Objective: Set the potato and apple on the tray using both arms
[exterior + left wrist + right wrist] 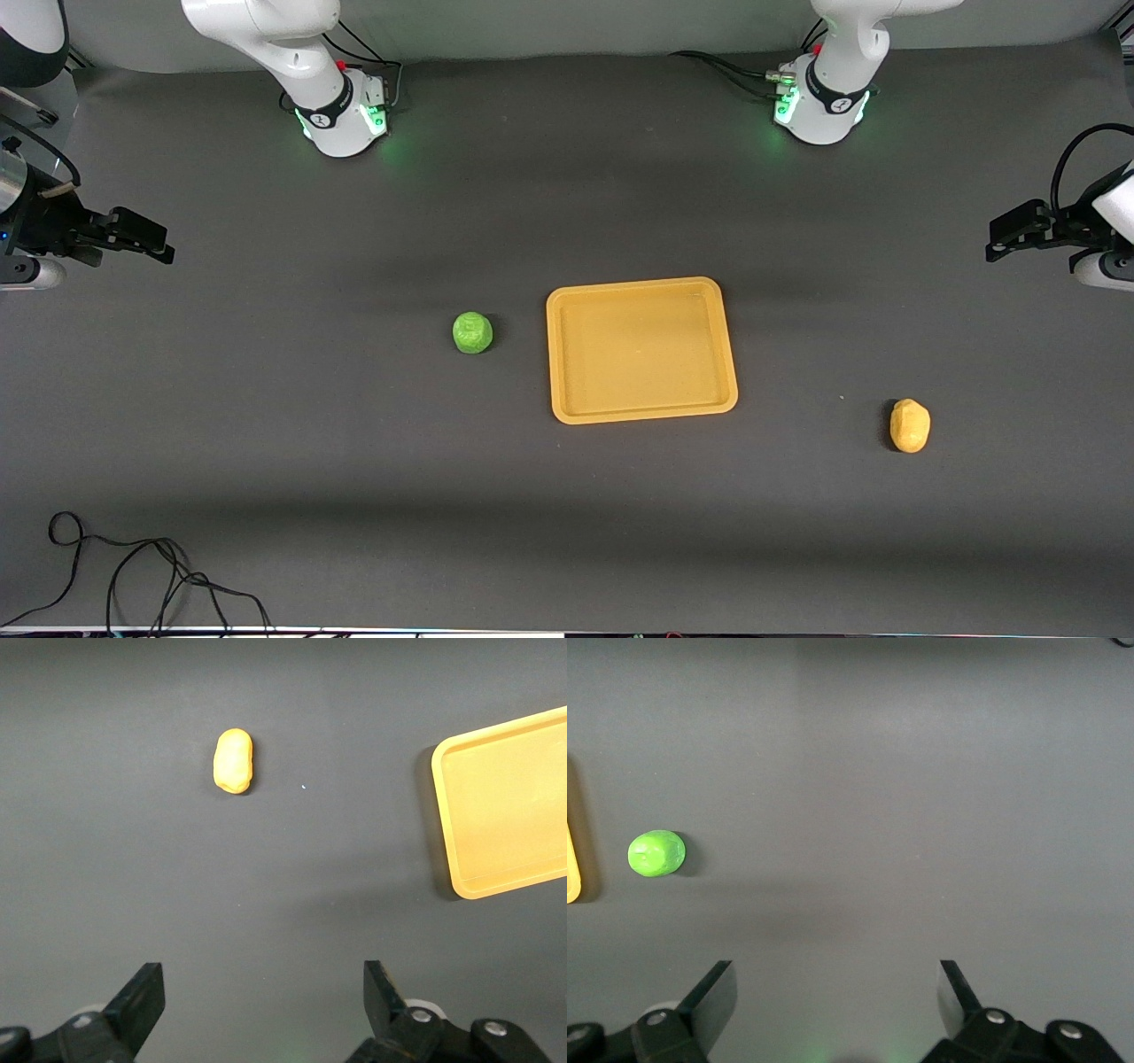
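- Potato (910,425) lies on the table (266,425) toward the left arm's end, nearer the front camera than the tray (641,409), well apart from it.
- Apple (472,332) sits on the table beside the tray, toward the right arm's end.
- Tray holds nothing.
- Left gripper (1005,241) hangs over the table edge at its own end, fingers (142,997) spread wide, holding nothing.
- Right gripper (155,241) hangs over its end likewise, fingers (713,997) spread and holding nothing.
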